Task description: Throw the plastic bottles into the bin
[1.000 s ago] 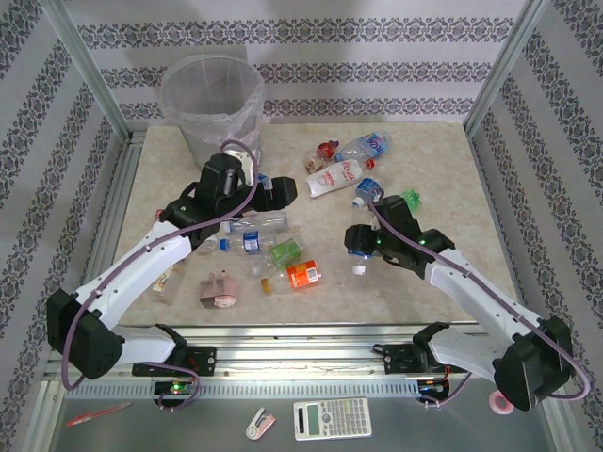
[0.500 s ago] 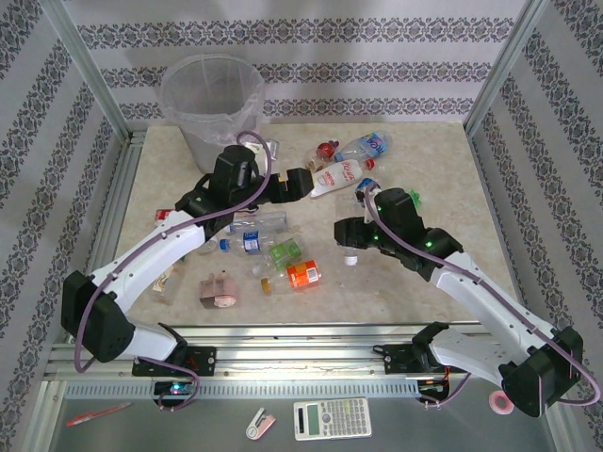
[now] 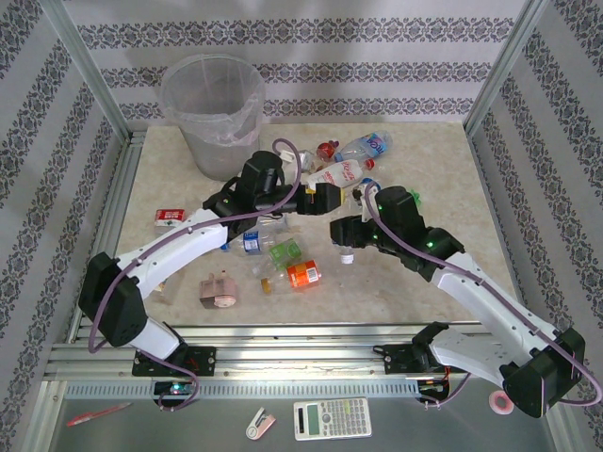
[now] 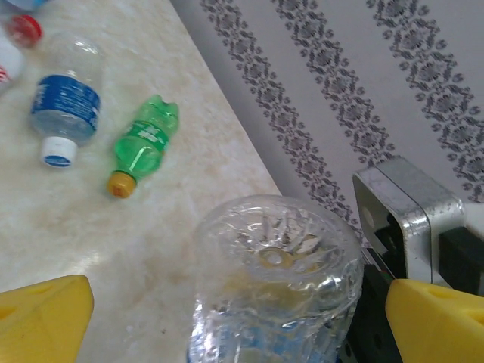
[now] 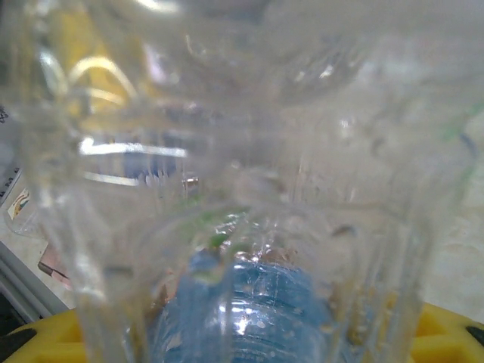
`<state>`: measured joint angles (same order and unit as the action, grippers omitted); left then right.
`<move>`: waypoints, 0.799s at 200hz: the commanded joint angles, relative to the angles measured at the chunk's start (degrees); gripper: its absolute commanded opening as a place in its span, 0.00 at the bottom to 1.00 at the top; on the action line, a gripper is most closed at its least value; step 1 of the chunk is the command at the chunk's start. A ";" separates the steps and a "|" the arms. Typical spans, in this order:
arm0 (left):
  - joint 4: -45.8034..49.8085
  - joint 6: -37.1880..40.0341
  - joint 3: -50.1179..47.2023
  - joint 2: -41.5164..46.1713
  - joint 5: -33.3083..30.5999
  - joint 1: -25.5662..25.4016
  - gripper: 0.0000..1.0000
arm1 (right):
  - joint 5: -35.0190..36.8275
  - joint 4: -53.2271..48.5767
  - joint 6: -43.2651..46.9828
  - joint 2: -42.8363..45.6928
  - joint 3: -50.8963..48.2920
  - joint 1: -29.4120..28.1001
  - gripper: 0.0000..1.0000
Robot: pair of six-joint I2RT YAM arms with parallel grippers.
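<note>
Patterned wallpaper boxes in the desk [image 3: 452, 169] on three sides, with aluminium rails along its left and right edges. From above I see the bin [image 3: 212, 104] standing in the far left corner, close to the back wall. My open room is on the right, where bare surface runs from the right arm out to the rail and up into the far corner.

The middle is crowded. The left pincer [image 3: 330, 200] reaches to the centre and sits just beside the right pincer [image 3: 344, 232], with little gap between them. The right pincer pinches a white-capped bottle [image 3: 347, 250], cap downward. Its wrist camera is so close that I make out only clear plastic and a blue label.

The left pincer is spread. On its wrist camera the yellow fingertips [image 4: 41, 314] sit at the bottom corners with a clear bottle [image 4: 276, 265] between them, base toward the lens and a gap on the left. I cannot tell whether it is the same bottle. Beyond it lie a blue-labelled bottle [image 4: 64, 110] and a green bottle [image 4: 144, 144], with bare desk between them and the wall.

A far cluster of bottles [image 3: 344, 162] lies behind the pincers. A near cluster [image 3: 287, 256] is partly hidden under the left arm, beside a pink lumpy object [image 3: 219, 290].
</note>
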<state>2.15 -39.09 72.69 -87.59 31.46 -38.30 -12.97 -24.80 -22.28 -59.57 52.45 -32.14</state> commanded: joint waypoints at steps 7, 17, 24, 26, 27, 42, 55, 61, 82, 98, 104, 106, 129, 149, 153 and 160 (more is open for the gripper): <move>-4.96 -0.59 1.98 -1.16 5.20 -0.89 0.99 | -2.11 1.29 1.00 -0.79 2.34 -0.64 0.33; -3.80 -0.20 2.08 -1.45 4.87 -0.94 0.99 | -2.61 1.61 0.78 -0.71 2.33 -0.64 0.33; -3.19 0.18 2.08 -1.68 4.75 -0.93 0.99 | -2.84 1.88 0.67 -0.59 2.35 -0.64 0.33; -3.11 0.27 2.04 -1.70 4.75 -0.97 0.99 | -2.89 1.97 0.66 -0.56 2.36 -0.64 0.33; -3.07 0.26 2.03 -1.70 4.75 -0.93 0.99 | -2.91 2.00 0.66 -0.55 2.34 -0.64 0.33; -3.05 0.17 1.85 -2.12 4.67 -0.91 1.00 | -3.49 2.21 0.66 -0.28 2.41 -0.73 0.33; -3.82 -0.22 1.69 -2.52 4.66 -0.92 1.00 | -4.13 2.31 0.88 -0.28 2.49 -0.73 0.33; -4.47 -0.55 1.59 -2.69 4.87 -0.97 1.00 | -4.61 2.33 0.88 -0.41 2.58 -0.73 0.33; -6.38 -1.43 1.79 -3.42 6.09 -0.92 1.00 | -5.39 2.38 0.94 -0.80 2.88 -1.03 0.33; -6.20 -1.51 1.98 -4.04 6.42 -0.93 1.00 | -5.52 2.60 0.99 -0.99 2.94 -1.43 0.33; -6.21 -1.50 1.86 -4.17 6.44 -0.90 0.99 | -5.72 2.71 0.96 -1.11 3.01 -1.58 0.33; -6.22 -1.58 1.80 -4.17 6.47 -0.92 0.99 | -5.79 2.71 0.96 -1.13 3.08 -1.60 0.33; -5.89 -1.58 1.58 -4.65 6.50 -0.90 0.92 | -6.35 2.57 1.20 -1.25 3.45 -2.03 0.34; -5.48 -1.60 1.84 -5.00 6.42 -0.91 0.82 | -6.08 2.60 1.11 -0.90 3.00 -2.11 0.35; -5.33 -1.48 1.93 -5.04 6.37 -0.90 0.80 | -6.01 2.55 1.10 -0.85 2.91 -2.07 0.35; -5.11 -1.34 2.02 -5.05 6.25 -0.91 0.77 | -5.92 2.65 0.97 -0.66 2.69 -2.11 0.36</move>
<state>-1.74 -40.60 72.88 -91.57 37.93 -38.63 -16.82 -23.83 -22.31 -60.82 53.65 -33.19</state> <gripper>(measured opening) 0.806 0.520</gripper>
